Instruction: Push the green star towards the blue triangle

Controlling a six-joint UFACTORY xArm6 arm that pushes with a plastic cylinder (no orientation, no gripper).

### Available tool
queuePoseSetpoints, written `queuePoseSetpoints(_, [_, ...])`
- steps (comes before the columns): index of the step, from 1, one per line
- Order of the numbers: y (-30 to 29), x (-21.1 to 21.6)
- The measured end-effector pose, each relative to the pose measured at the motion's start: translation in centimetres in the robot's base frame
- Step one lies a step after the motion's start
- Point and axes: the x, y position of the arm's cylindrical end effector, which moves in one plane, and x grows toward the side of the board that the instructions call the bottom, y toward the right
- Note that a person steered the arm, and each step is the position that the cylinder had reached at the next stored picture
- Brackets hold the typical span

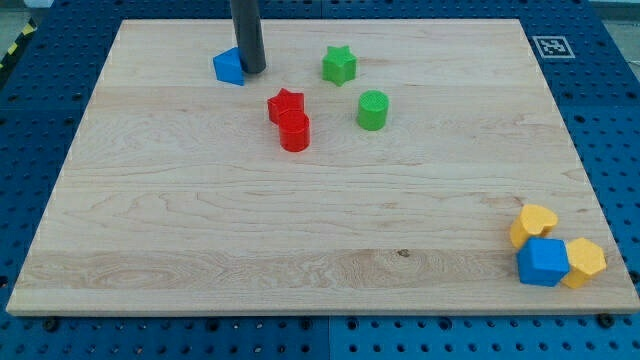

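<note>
Down at the view's bottom right of the worktop point(200, 260), a little huddle: blue cube point(542, 262), yellow hexagon-ish block point(584, 262) and yellow heart point(534, 223), all touching.

Moving up toward the middle, a red cylinder point(294, 132) sits right against a red star point(285, 104), with a green cylinder point(373, 110) off to their right. Further back, the green star point(339, 64) stands alone, well apart from the blue triangle point(229, 67) on its left. No claw on this rig, so nothing's held; my tip point(251, 70) is just a rod, right beside the blue triangle's right edge, between it and the green star.
</note>
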Motion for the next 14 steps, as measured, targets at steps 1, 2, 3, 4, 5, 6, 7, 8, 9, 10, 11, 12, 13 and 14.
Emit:
queuePoseSetpoints(1, [0.8, 0.0])
queuePoseSetpoints(2, [4.7, 0.6])
queuePoseSetpoints(3, [7.6, 2.5])
queuePoseSetpoints(4, [7.6, 2.7])
queuePoseSetpoints(5, [10.0, 4.4])
queuePoseSetpoints(6, [11.9, 4.8])
queuePoseSetpoints(7, [14.5, 4.8])
queuePoseSetpoints(8, [17.0, 2.5])
queuePoseSetpoints(9, [17.7, -1.3])
queuePoseSetpoints(10, [17.7, -1.3])
queuePoseSetpoints(11, [17.4, -0.8])
queuePoseSetpoints(12, [15.2, 0.2])
queuePoseSetpoints(13, [14.8, 0.3])
queuePoseSetpoints(14, [14.7, 0.3])
